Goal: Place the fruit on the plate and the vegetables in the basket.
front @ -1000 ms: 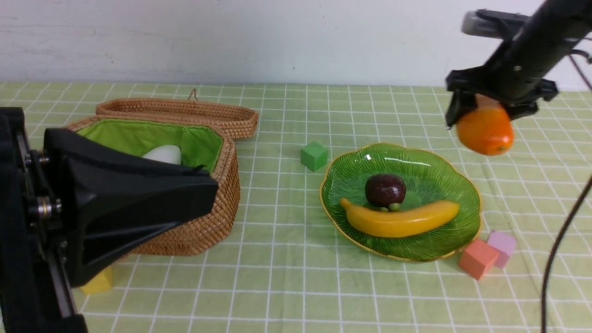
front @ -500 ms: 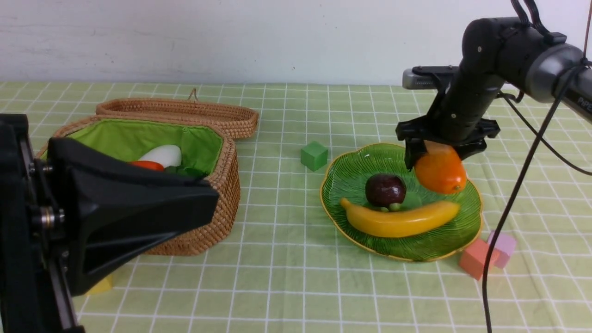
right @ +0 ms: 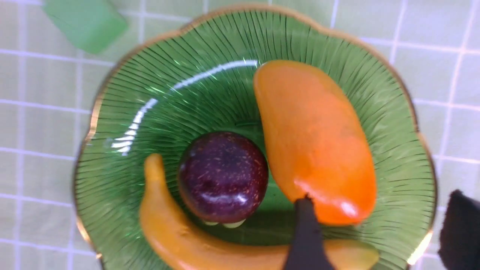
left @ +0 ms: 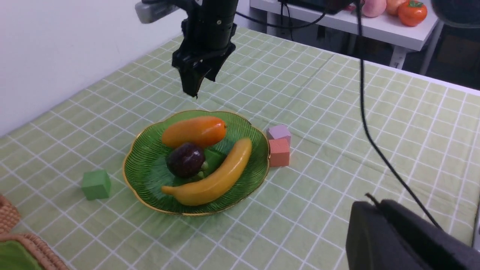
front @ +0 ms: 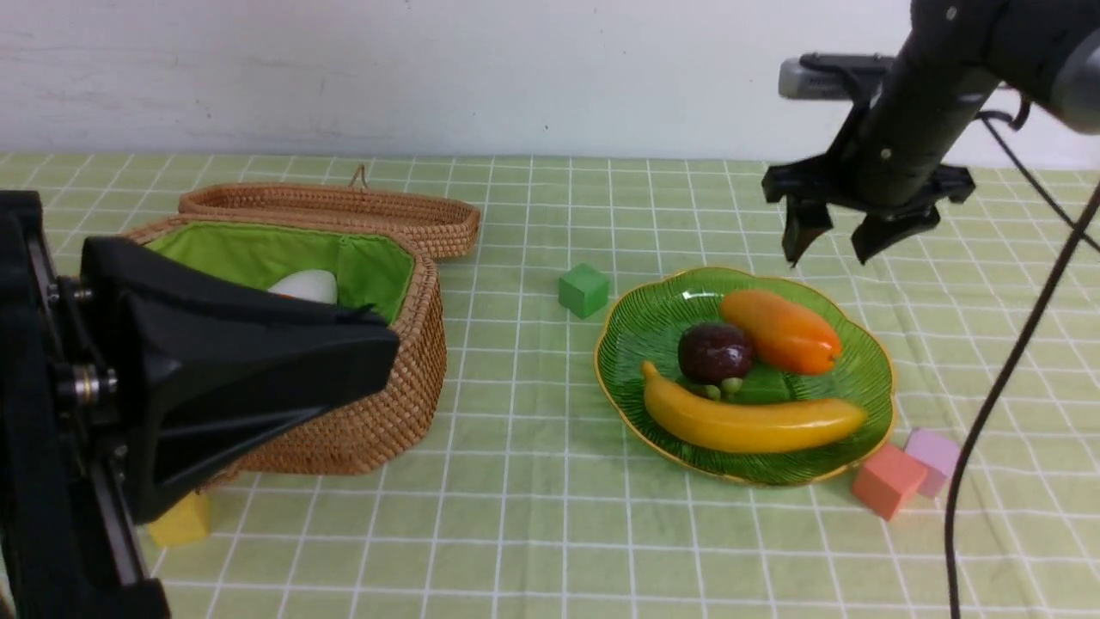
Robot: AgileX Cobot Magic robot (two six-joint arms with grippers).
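Note:
The green plate (front: 662,318) holds the fruit: a yellow banana (front: 748,425), a dark-purple mangosteen (front: 715,351) and an orange mango (front: 782,331) lying on its side. My right gripper (front: 825,245) hangs open and empty above the plate's far rim. The right wrist view looks down past its fingers (right: 307,240) onto the mango (right: 315,138). The wicker basket (front: 404,387) stands on the left with a white radish (front: 305,284) showing inside. My left gripper (front: 387,344), shut and empty, hovers in front of the basket and hides most of its inside.
A green cube (front: 583,290) sits left of the plate. A salmon cube (front: 888,480) and a lilac cube (front: 932,460) lie by its near right rim. A yellow cube (front: 180,520) lies near the basket's front. The basket's lid (front: 344,211) lies open behind it. A black cable (front: 988,413) hangs at the right.
My right gripper came down over the plate with the mango, let it go and rose again, open. The mango now lies on the plate; the banana shifted slightly.

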